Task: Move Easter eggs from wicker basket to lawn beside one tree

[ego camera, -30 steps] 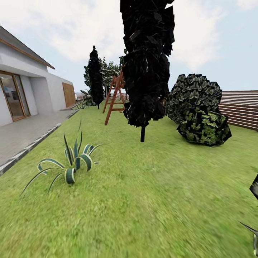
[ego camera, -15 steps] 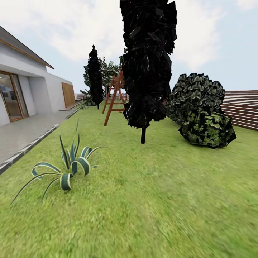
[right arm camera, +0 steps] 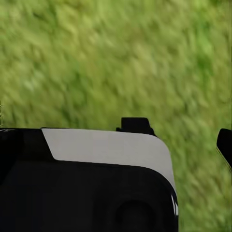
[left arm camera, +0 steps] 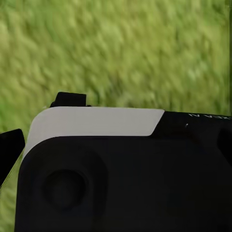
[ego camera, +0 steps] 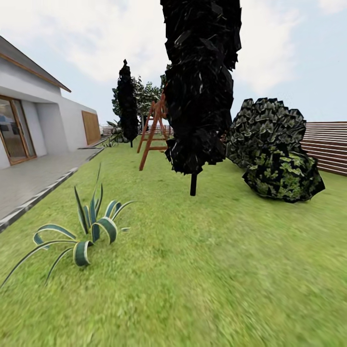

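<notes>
- Both grippers ride low over the lawn [ego camera: 202, 270]: each wrist camera looks past a black-and-white housing at blurred grass. A dark tip juts above each housing, but whether the jaws stand apart or together cannot be told.
- In the head view, a striped spiky plant [ego camera: 84, 231] sits nearest, left of centre, with a paved path [ego camera: 29, 180] and white house [ego camera: 29, 120] beyond it.
- Ahead rise a narrow dark cypress-like tree [ego camera: 200, 86], a leafy bush [ego camera: 274, 154], a wooden ladder frame [ego camera: 153, 130] and a slatted fence [ego camera: 325, 144].
- Judged stage: travel across the garden, searching; no egg appears picked. Next, the basket must be found.
- The eggs' position and long axis cannot be read here.
</notes>
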You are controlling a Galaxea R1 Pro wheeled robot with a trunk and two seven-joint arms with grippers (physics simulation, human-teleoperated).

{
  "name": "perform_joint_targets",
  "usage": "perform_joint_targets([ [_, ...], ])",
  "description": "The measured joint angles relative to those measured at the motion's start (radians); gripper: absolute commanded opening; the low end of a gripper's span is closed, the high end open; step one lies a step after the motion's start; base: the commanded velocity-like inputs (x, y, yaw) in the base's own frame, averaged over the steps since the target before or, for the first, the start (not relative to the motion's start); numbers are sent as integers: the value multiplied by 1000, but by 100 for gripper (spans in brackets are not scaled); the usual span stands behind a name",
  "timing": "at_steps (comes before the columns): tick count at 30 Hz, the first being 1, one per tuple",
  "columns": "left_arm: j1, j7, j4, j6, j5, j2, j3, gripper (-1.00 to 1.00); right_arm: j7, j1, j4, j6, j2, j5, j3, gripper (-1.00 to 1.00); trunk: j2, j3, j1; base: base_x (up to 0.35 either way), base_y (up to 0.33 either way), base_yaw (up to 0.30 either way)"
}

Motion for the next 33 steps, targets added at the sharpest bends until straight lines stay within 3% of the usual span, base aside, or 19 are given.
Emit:
perform_joint_targets([
  [10,0,1,0,0,0,0,0,100,0,0,0,0,0,0,0,100,0,0,0,326,0,15],
  [33,0,1,0,0,0,0,0,100,0,0,0,0,0,0,0,100,0,0,0,327,0,174],
])
